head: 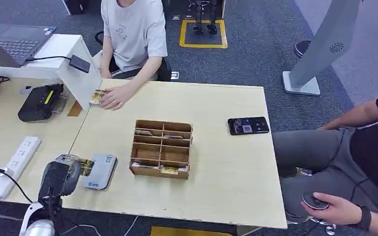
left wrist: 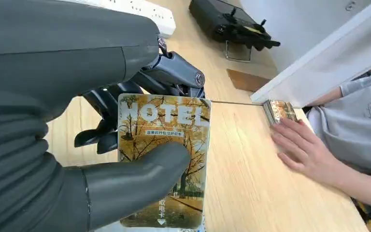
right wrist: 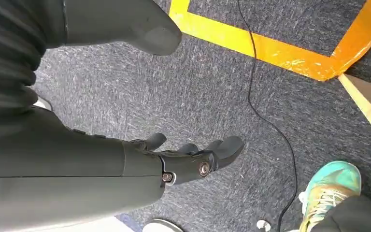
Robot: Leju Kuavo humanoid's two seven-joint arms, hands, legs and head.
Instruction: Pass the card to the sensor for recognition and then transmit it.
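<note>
Left hand point(head: 61, 173) had the hotel card point(left wrist: 163, 159) pinched between thumb and fingers, held right over the grey sensor point(head: 100, 171) at the table's near-left edge. Wooden organizer box point(head: 161, 148) sat mid-table, phone point(head: 248, 125) further right. Right hand point(right wrist: 193, 157) hung above the carpet, fingers loosely apart, nothing in it.

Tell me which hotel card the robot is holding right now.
The card printed HOTEL, held in the left hand over the grey sensor. The other stack of cards lies under the person's hand.
</note>
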